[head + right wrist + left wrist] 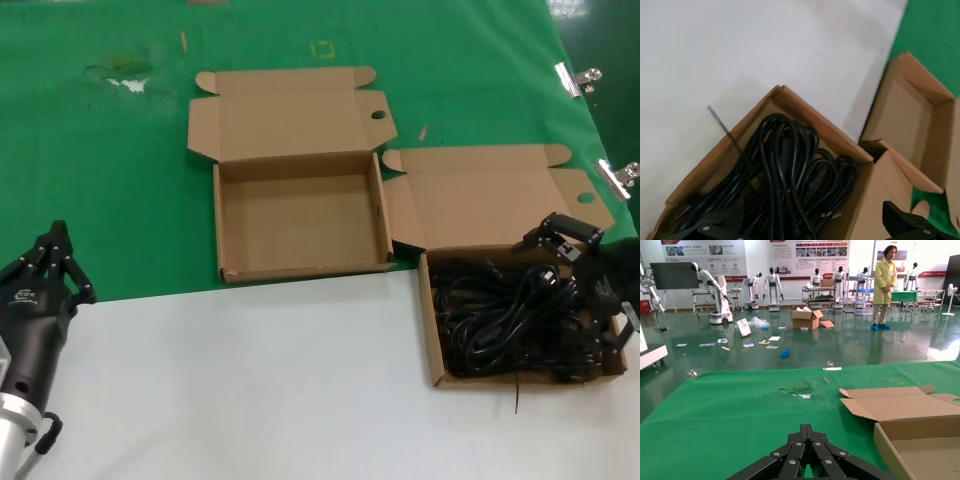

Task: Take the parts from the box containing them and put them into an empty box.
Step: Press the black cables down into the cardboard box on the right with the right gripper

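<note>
The parts are black power cables (505,312), a tangled heap of looped bundles in the open cardboard box (436,372) at the right. My right gripper (588,292) is open wide and hovers over that box's right side, holding nothing. In the right wrist view the cables (790,170) lie between and below its spread fingers (715,230). The empty box (300,215) stands open in the middle, left of the full one. It also shows in the left wrist view (920,445). My left gripper (55,262) is shut and empty, parked at the near left, and its tips show in the left wrist view (807,430).
Both boxes have their lids folded back. The green cloth (100,180) covers the far part and the white tabletop (250,380) the near part. Two metal binder clips (577,78) hold the cloth's right edge. A thin black strand (517,395) sticks out of the full box.
</note>
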Motion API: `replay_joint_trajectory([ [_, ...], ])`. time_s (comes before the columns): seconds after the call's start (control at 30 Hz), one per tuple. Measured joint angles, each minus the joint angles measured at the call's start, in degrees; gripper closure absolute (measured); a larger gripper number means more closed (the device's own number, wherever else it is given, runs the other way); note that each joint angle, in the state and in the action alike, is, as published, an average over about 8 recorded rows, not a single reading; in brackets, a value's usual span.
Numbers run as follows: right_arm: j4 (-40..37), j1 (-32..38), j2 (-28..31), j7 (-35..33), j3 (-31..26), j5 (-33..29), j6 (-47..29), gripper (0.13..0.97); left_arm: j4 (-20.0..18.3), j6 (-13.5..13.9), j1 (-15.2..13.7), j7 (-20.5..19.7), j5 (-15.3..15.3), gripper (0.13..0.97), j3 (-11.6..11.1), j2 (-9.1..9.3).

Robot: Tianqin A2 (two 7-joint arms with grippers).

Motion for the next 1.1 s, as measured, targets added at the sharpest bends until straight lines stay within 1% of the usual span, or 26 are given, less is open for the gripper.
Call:
replay_joint_trajectory([
  [0.2,-1.7,2.3,-2.0,-2.7,-1.2,-3.2,-1.5,0.129,0.0,0.0,0.0,0.0,0.0,0.957,0.0,0.00],
  [0.53,-3.5,3.2,-4.1,-3.3,-2.4,-6.3,-2.4,0.129,0.0,0.0,0.0,0.0,0.0,0.957,0.0,0.00],
  [0.83,-6.7,4.3,-6.1,-4.4,-3.0,-8.2,-1.9,0.169,0.0,0.0,0.0,0.0,0.0,0.957,0.0,0.00],
  [1.1,-8.1,5.0,-7.1,-4.3,-3.2,-9.1,-1.8,0.275,0.0,0.0,0.0,0.0,0.0,0.957,0.0,0.00],
])
